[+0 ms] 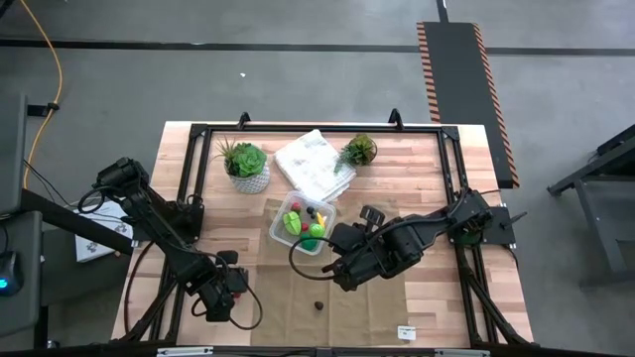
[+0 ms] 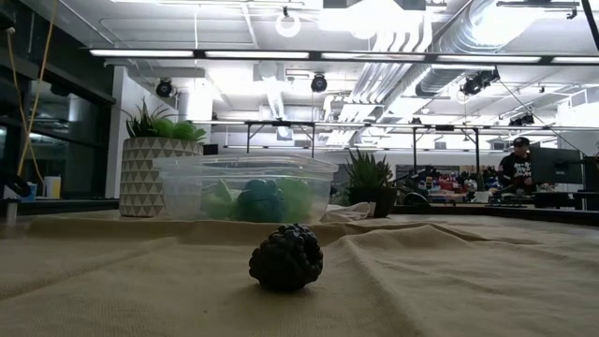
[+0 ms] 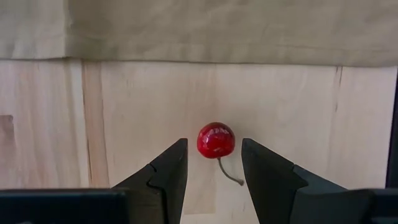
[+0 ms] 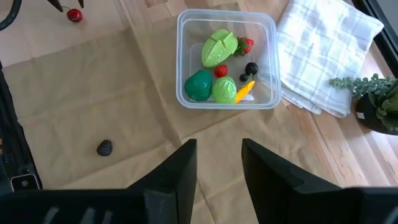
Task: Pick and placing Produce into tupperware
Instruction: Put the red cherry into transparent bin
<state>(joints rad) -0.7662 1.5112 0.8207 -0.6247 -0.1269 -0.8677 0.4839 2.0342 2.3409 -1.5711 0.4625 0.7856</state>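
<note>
A red cherry [image 3: 216, 140] with a thin stem lies on the bare wood, near the table's left front, just off the tan cloth's edge. My left gripper [image 3: 213, 155] points down over it, open, one finger on each side of the cherry without touching it. A dark brown bumpy berry [image 4: 104, 147] rests on the tan cloth [image 4: 93, 93]. The clear tupperware [image 4: 181, 68] stands at mid-table and holds green pieces [image 4: 219, 50], two small red ones, two black ones and a yellow-orange one. My right gripper [image 4: 217, 152] hangs open, high over the cloth in front of the tupperware.
A folded white towel [image 1: 316, 164] lies behind the tupperware. Two potted plants [image 1: 245, 164] [image 1: 358, 151] stand at the far side. A black frame [image 1: 317, 127] runs round the table. The cloth [image 2: 449, 281] lies in wrinkles around the berry [image 2: 285, 256].
</note>
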